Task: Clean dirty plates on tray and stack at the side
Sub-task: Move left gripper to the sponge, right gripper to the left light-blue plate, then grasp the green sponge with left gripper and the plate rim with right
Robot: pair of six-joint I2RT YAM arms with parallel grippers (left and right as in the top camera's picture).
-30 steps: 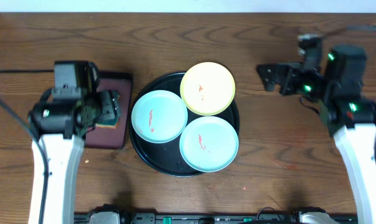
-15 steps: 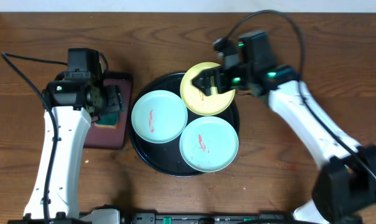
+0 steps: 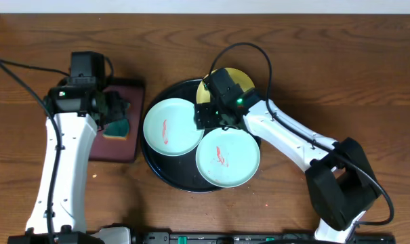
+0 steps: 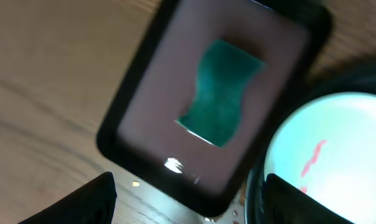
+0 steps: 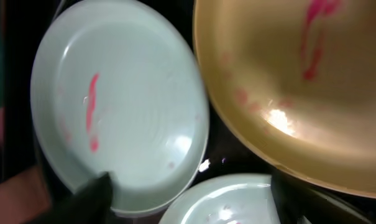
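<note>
I see the black tray (image 3: pixel 152 165) with all three plates lying in it. One aqua plate (image 3: pixel 171 127) is on the tray's left side. The other aqua plate (image 3: pixel 226 157) is at its front, and the yellow plate (image 3: pixel 244 79) is at its back edge. Each has a red smear. My right gripper (image 3: pixel 205 116) hangs over the tray's middle, fingers spread wide, holding nothing. My left gripper (image 4: pixel 189 186) hangs just left of the tray, spread wide too, above a green sponge (image 4: pixel 222 102) on a maroon tray (image 4: pixel 144 106).
</note>
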